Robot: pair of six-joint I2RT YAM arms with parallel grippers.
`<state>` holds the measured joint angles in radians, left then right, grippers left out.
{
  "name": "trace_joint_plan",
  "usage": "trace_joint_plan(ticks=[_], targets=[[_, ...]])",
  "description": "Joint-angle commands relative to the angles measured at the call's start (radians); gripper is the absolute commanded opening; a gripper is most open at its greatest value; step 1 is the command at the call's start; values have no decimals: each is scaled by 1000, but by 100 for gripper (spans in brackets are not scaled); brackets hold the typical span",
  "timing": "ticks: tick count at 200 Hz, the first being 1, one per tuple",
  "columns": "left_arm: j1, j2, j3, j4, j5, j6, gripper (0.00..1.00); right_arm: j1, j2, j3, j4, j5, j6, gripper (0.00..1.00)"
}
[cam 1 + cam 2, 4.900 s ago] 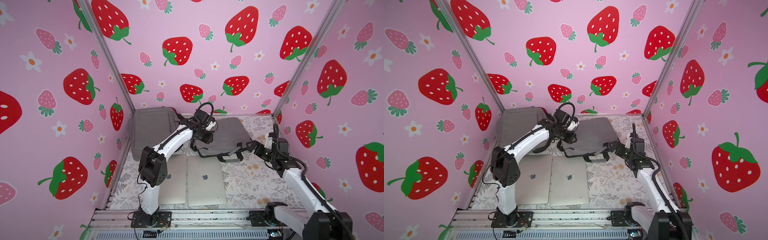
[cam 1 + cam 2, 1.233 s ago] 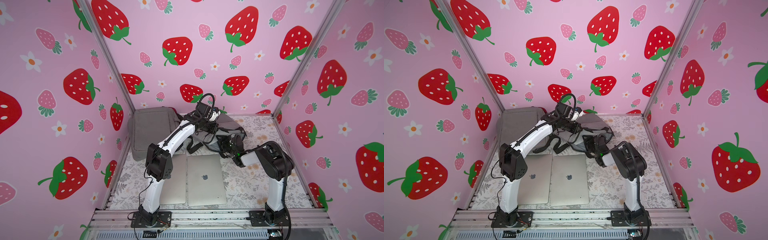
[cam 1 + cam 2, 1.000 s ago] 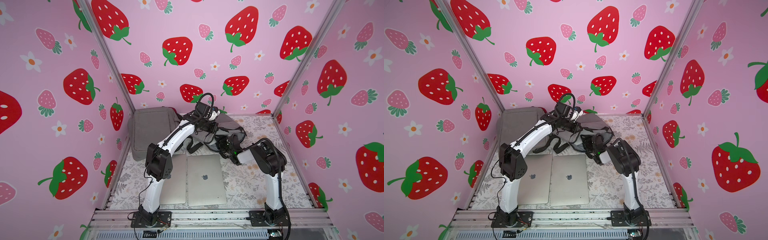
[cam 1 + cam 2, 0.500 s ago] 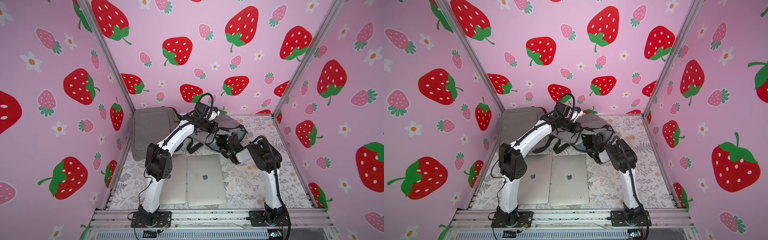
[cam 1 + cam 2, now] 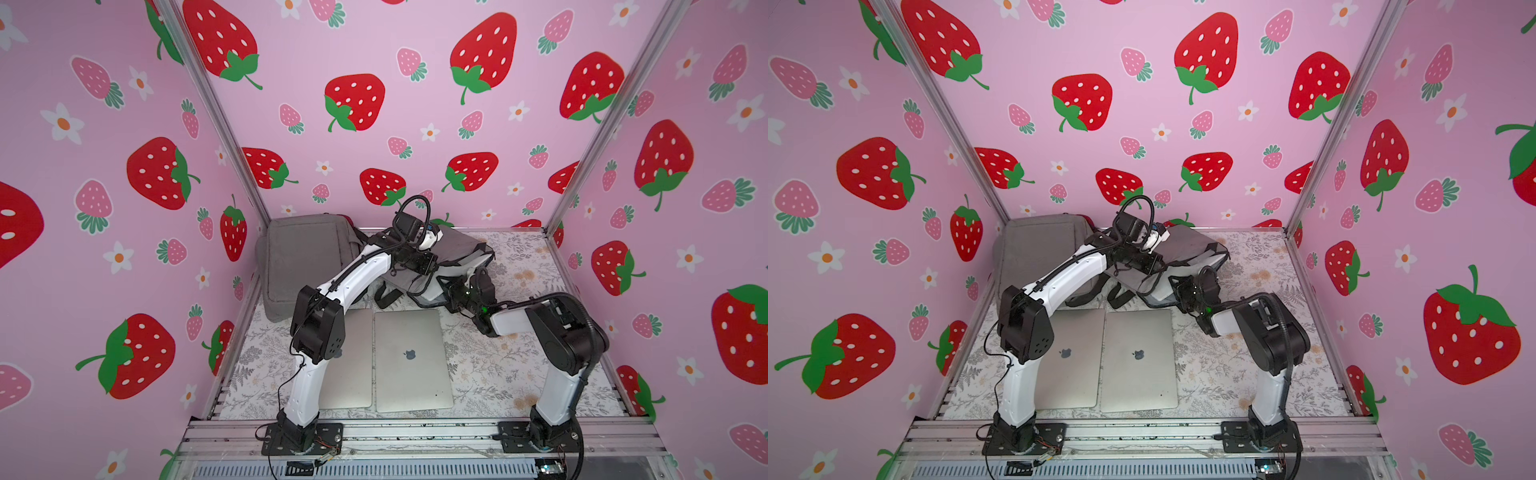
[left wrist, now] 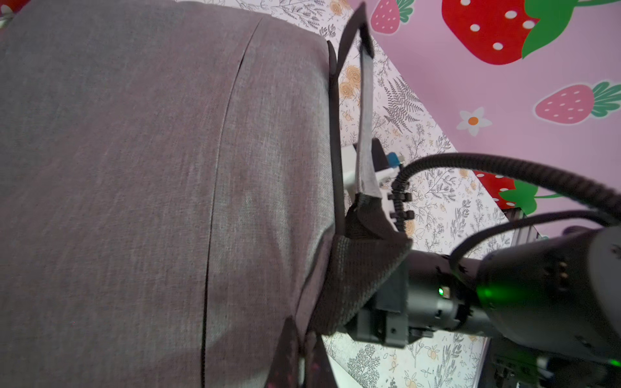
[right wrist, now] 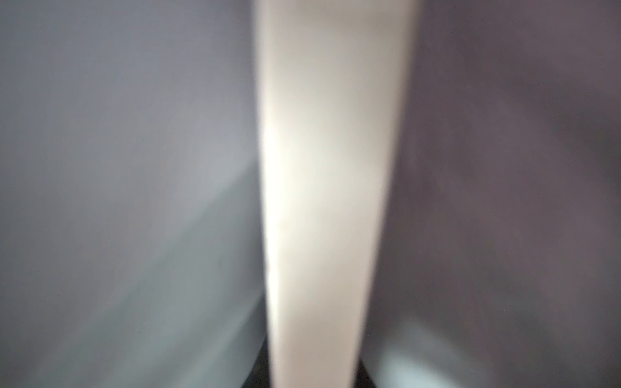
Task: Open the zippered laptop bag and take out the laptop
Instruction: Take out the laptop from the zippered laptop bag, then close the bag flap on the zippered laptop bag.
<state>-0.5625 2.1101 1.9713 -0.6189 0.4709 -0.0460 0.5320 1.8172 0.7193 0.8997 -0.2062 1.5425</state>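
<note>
- The floral-patterned table [image 5: 505, 376] lies bare along the right side, broken only by the black-and-white right arm [image 5: 557, 336] bending inward.
- A closed silver laptop [image 5: 411, 361] and a second silver laptop [image 5: 353, 365] lie flat, side by side, in the near middle.
- The white-and-black left arm [image 5: 357, 278] arches over the left one.
- A grey fabric laptop bag [image 5: 461, 253] fills the far middle, its black straps [image 5: 384, 297] trailing nearward.
- A flat grey fabric case [image 5: 303, 257] blocks the far left corner.
- Pink strawberry-printed walls [image 5: 415, 124] close the left, far and right sides.
</note>
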Motion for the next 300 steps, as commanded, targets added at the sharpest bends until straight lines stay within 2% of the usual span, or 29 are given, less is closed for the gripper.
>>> trace_joint_plan(ticks=[1, 42, 66, 118, 171, 175, 205, 229, 243, 257, 275, 300], targets=[[8, 0, 21, 38, -23, 2, 0, 13, -134, -53, 48, 18, -93, 0], [9, 22, 33, 18, -40, -11, 0, 1, -344, -152, -115, 2, -157, 0], [11, 31, 32, 11, -37, -36, 0, -43, -513, -179, -314, -57, -235, 0], [3, 74, 44, 1, -3, -122, 1, -260, -877, -127, -937, -239, -479, 0], [-20, 95, 42, -18, -19, -147, 4, -472, -1047, -72, -1198, -432, -548, 0], [-22, 97, 40, -19, -16, -151, 9, -484, -1059, -68, -1209, -434, -550, 0], [-36, 102, 42, -27, -3, -154, 17, -551, -1073, -43, -1225, -488, -571, 0], [-39, 96, 62, -64, -6, -131, 30, -582, -1041, 0, -1226, -529, -625, 0], [-37, 88, 80, -103, -25, -105, 41, -611, -1023, 18, -1230, -561, -653, 0], [-30, 77, 95, -137, -45, -91, 63, -635, -1011, 30, -1232, -588, -676, 0], [-15, 56, 103, -160, -41, -102, 68, -642, -997, 59, -1238, -635, -724, 0], [9, 16, 107, -168, 25, -173, 70, -643, -968, 108, -1291, -712, -836, 0]])
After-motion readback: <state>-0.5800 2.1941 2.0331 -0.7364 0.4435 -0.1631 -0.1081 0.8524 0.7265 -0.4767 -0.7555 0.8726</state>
